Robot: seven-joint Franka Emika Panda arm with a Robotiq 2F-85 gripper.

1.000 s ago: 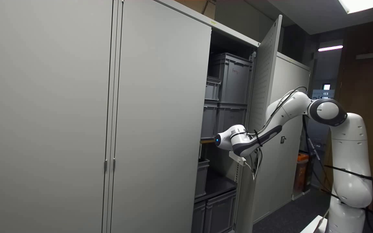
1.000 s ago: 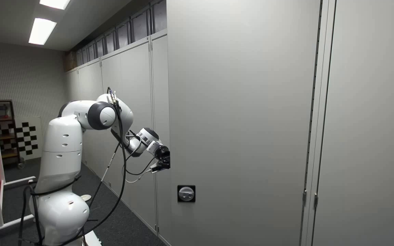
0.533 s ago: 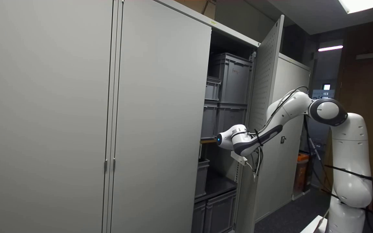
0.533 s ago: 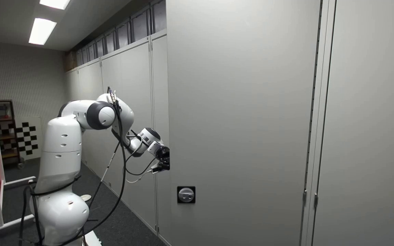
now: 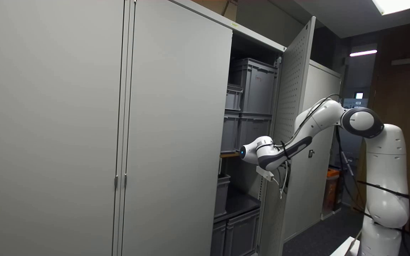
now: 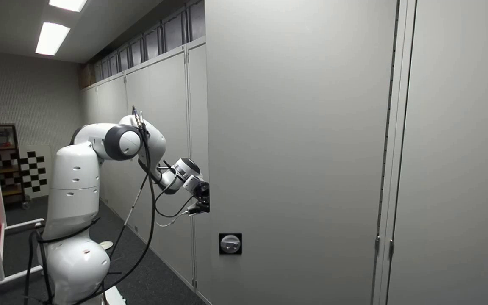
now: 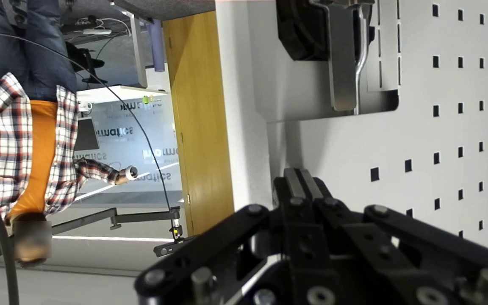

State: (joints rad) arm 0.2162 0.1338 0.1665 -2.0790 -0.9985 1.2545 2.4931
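We see our 2 jaws pressed together, empty, beside the inner face of the open cabinet door (image 7: 396, 135) (contact is unclear), near its latch (image 7: 341, 63), presumably so blunt tips can push rather than pinch.

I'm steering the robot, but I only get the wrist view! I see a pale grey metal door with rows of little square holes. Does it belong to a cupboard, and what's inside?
Observer: Yes. In an exterior view the holed door belongs to a tall, pale grey metal cupboard with stacked grey plastic boxes inside.
Operator: Cool! What's on the door's outer side?
Observer: A round silver fitting on a square black plate, shown in an exterior view.
Operator: Is anything right beside the cupboard's opening?
Observer: Yes, a tall, flat, pale grey metal door without holes, and that one is shut.
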